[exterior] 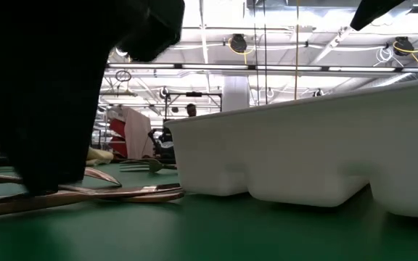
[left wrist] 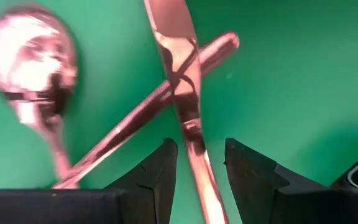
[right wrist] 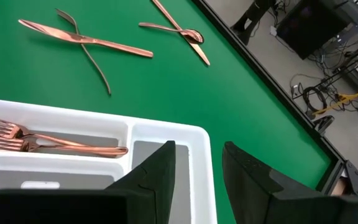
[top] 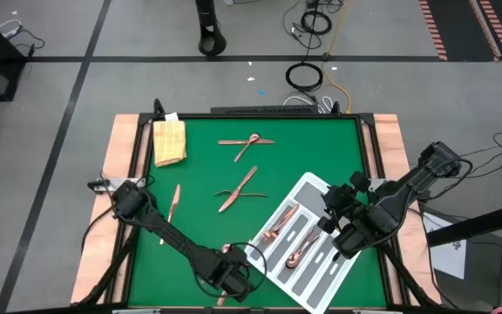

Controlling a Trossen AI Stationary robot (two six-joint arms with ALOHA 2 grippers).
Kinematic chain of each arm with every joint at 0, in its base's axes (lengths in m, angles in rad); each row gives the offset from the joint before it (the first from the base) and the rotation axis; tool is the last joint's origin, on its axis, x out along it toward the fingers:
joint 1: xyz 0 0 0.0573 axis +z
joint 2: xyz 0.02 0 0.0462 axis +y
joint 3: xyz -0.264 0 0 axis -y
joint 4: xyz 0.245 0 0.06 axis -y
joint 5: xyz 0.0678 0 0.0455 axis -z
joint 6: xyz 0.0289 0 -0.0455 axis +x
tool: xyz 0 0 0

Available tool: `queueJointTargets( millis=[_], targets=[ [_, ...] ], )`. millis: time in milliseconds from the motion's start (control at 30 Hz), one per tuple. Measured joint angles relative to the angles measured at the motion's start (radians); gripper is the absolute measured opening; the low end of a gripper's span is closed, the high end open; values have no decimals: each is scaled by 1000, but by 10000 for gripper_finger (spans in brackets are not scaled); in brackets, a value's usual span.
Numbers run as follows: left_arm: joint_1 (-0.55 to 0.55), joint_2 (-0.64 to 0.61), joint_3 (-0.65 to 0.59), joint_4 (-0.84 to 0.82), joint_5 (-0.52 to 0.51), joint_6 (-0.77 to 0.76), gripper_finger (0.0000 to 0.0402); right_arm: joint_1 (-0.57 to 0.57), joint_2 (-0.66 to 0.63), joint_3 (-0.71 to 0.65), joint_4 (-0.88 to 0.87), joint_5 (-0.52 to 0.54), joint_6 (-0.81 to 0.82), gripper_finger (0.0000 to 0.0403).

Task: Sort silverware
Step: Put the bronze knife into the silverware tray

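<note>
Near the table's front edge my left gripper (top: 231, 270) (left wrist: 199, 143) points down, open. Its fingers stand on either side of a copper knife's handle (left wrist: 194, 134) without touching it. The knife lies on the green mat across another copper piece (left wrist: 148, 102), and a spoon (left wrist: 30, 62) lies beside them. My right gripper (top: 331, 220) (right wrist: 197, 149) hangs open over the far corner of the white divided tray (top: 321, 262) (right wrist: 166, 127), with nothing between its fingers. In the tray lie forks (right wrist: 42, 143) and a spoon (top: 295, 257).
More silverware lies on the mat: a crossed knife and fork (top: 238, 187) (right wrist: 86, 40), a crossed spoon and knife (top: 247, 143) (right wrist: 179, 31), and a single piece (top: 173, 201). A folded yellow cloth (top: 169, 141) sits at the far left corner. The tray lies slantwise at the front right.
</note>
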Motion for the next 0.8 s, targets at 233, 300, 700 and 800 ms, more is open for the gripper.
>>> queueJointTargets(
  millis=[233, 300, 700, 800],
  targets=[
    [-2, 52, 8, 7, 34, 6, 139, 0, 0, 0, 0, 22, -1, 122],
    [-2, 64, 9, -30, 45, 31, 127, 0, 0, 0, 0, 23, -3, 122],
    [3, 85, 16, -83, 52, 113, 24, 0, 0, 0, 0, 21, -26, 122],
    [3, 87, 32, -101, 47, 104, 24, 0, 0, 0, 0, 22, -26, 122]
  ],
)
